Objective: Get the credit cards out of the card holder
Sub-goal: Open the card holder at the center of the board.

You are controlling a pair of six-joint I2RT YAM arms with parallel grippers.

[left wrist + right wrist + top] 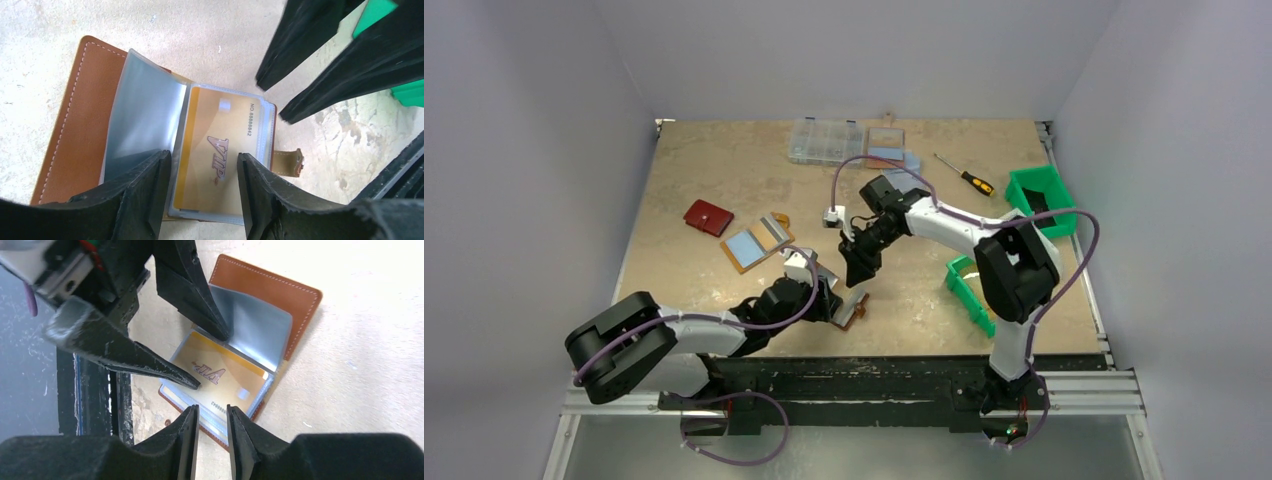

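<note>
**Open card holder, both grippers in attendance.** The card holder (854,308) is being shown lying open on the table (724,170), close to the near edge, between the two arms. The left gripper (204,156) is being held wide, its fingers (145,190) straddling the gold card (215,145) and apparently pinning the clear sleeves (145,110) flat. The right gripper (211,410) is being presented narrow, with nothing between its fingers, just above the sleeve's outer edge. Gold cards are being seen outside the holder, in the green bin on the right. Extraction is judged already begun, with some cards already in the green bin.
</note>
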